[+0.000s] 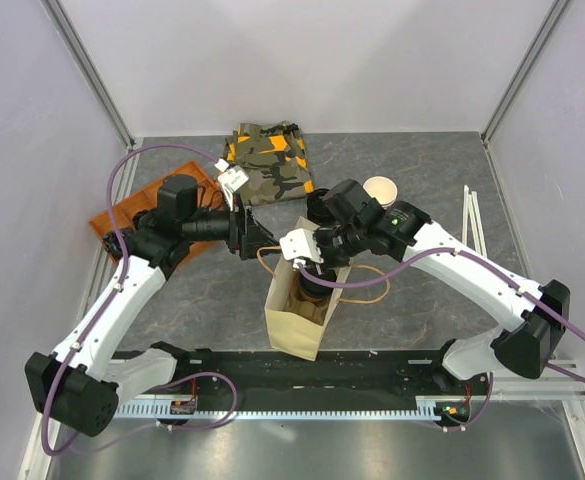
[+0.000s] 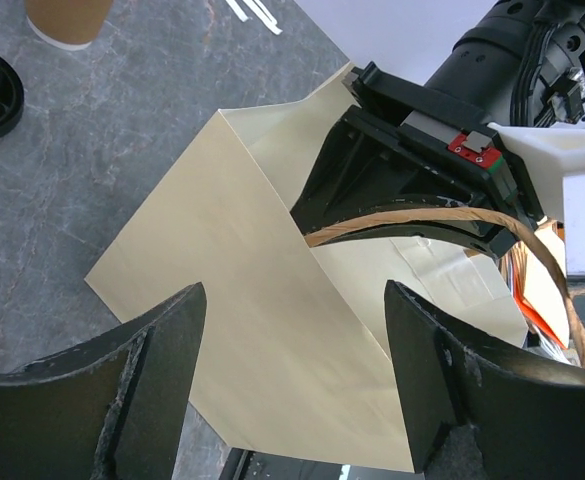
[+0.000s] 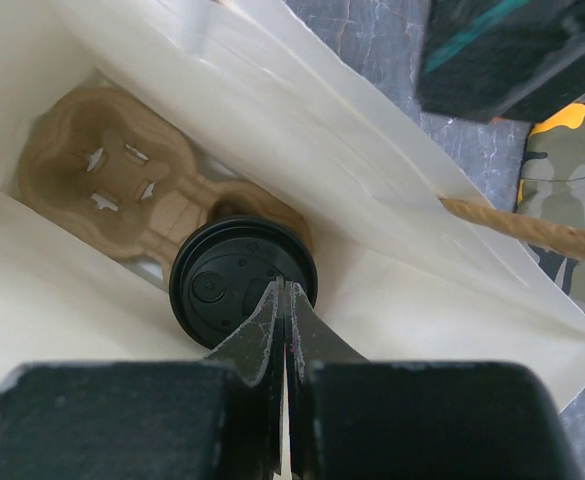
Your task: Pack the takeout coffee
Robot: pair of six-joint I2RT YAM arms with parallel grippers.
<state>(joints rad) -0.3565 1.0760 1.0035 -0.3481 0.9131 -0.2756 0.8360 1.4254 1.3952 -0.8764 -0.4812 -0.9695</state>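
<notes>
Your right jaws, pressed together, reach down into the open paper bag (image 1: 294,318). Directly beneath their tips the takeout coffee (image 3: 234,285) stands, black lid up, in the pulp cup carrier (image 3: 107,165) on the bag's floor. Your left jaws are spread apart outside the bag, with its side wall lying between and just beyond them.
</notes>
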